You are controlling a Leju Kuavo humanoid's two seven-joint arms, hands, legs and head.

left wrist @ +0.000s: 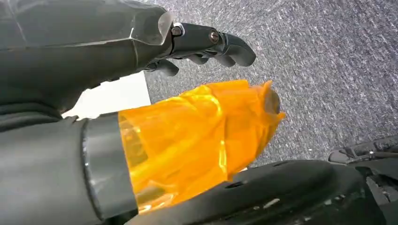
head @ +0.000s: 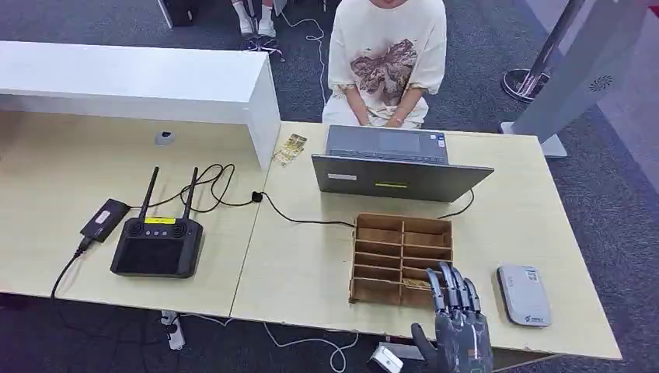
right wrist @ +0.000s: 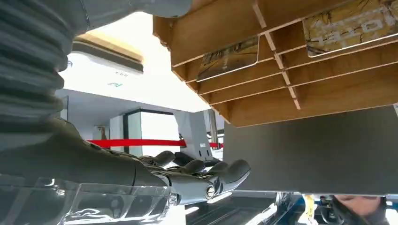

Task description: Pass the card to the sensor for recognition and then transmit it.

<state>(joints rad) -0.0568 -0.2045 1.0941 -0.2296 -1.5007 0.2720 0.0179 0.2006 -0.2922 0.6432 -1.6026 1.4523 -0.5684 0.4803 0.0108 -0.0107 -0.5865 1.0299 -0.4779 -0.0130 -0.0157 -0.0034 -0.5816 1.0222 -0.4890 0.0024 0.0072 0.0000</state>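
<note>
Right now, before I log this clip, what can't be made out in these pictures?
- Head view: the right hand covers the near corner of the wooden card box, hiding any card there.
- Head view: the label on the card reader is too small to read.
- Left wrist view: the left hand hangs over carpet, its palm hidden.

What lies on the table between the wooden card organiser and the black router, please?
In the head view, only a black cable crosses bare tabletop between the wooden card organiser and the black router.

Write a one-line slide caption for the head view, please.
Right robot hand open over the card rack near the sensor, a person seated behind the laptop.
</note>
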